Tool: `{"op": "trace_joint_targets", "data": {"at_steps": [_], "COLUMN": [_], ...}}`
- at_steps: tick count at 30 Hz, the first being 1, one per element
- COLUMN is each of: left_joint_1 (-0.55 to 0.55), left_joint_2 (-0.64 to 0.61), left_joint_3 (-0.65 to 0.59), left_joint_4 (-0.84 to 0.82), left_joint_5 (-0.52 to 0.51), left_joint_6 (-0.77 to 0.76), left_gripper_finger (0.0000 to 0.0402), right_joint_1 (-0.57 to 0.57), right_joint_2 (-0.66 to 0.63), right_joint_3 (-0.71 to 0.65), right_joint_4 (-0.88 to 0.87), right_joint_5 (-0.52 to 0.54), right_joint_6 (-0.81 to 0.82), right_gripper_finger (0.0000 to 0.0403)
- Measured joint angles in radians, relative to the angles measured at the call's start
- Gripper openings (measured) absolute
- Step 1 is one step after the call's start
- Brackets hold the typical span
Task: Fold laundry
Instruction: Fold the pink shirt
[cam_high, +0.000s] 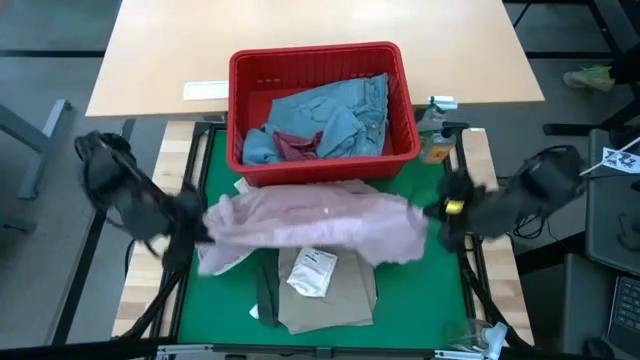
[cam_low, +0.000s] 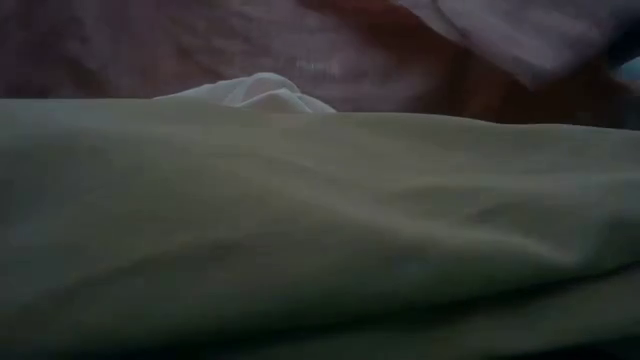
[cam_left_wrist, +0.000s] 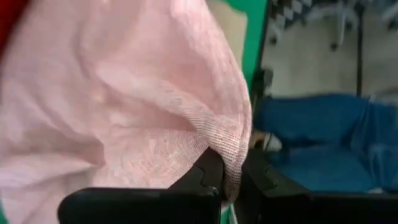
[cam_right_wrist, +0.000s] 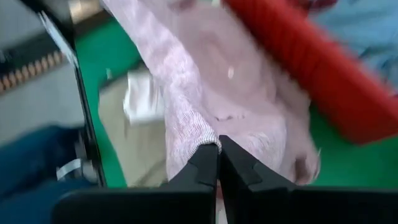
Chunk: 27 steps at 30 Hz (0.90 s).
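Observation:
The mottled pink top (cam_high: 320, 225) hangs stretched across the table's middle, just in front of the red basket (cam_high: 322, 62). My left gripper (cam_high: 203, 226) is shut on its left end and my right gripper (cam_high: 432, 214) is shut on its right end. Below it, folded beige trousers (cam_high: 330, 298) lie on the green mat with white socks (cam_high: 312, 270) on top and a dark green top (cam_high: 266, 292) showing at their left side. Light blue denim jeans (cam_high: 335, 115) lie in the basket. In the low view, cloth (cam_low: 320, 230) fills the front, with the socks (cam_low: 262, 92) behind. My left gripper (cam_left_wrist: 231, 159) pinches an edge of the pink top (cam_left_wrist: 231, 140) between its two fingers, slanting down from the table's left. The cloth spreads away from the fingers, lifted off the mat. My right gripper (cam_right_wrist: 217, 148) pinches a bunched edge of the pink top (cam_right_wrist: 198, 134) between its two fingers, slanting down from the table's right. The cloth runs away from the fingers toward the other arm, held up off the mat.
The red basket also holds a dark red garment (cam_high: 295, 145). A small bottle (cam_high: 436, 140) stands right of the basket at the mat's far right corner. Beyond it is a wooden table (cam_high: 300, 25). A person's blue trousers (cam_left_wrist: 323, 143) show beside the table.

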Motion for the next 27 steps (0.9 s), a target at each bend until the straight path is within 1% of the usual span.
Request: {"op": "trace_joint_targets", "data": {"at_steps": [4,8,12,16,18,23,27], "left_joint_1": [-0.118,-0.233,-0.310,-0.361,-0.379,-0.402,-0.406], "left_joint_2": [0.112,0.203,0.274,0.337,0.375,0.476,0.548], "left_joint_3": [0.000,0.000,0.000,0.000,0.000,0.000,0.000], "left_joint_4": [0.042,0.108,0.171,0.215,0.242,0.317,0.423], "left_joint_5": [0.005,0.003,-0.016,-0.088,-0.080,-0.067,-0.020], "left_joint_6": [-0.084,-0.183,-0.267,-0.357,-0.367,-0.368,-0.368], "left_gripper_finger": [0.0011,0.0011,0.0011,0.0011,0.0011,0.0011,0.0011], "right_joint_1": [0.155,0.324,0.460,0.573,0.606,0.644,0.642], "right_joint_2": [0.010,0.010,0.027,0.064,0.097,0.202,0.280], "right_joint_3": [-0.126,-0.218,-0.257,-0.260,-0.260,-0.261,-0.261], "right_joint_4": [0.040,0.142,0.251,0.325,0.369,0.461,0.538], "right_joint_5": [-0.015,-0.021,0.032,0.087,0.077,0.002,-0.108], "right_joint_6": [0.191,0.366,0.483,0.562,0.591,0.643,0.666], "right_gripper_finger": [0.0005,0.0005,0.0005,0.0005,0.0005,0.0005,0.0005]}}
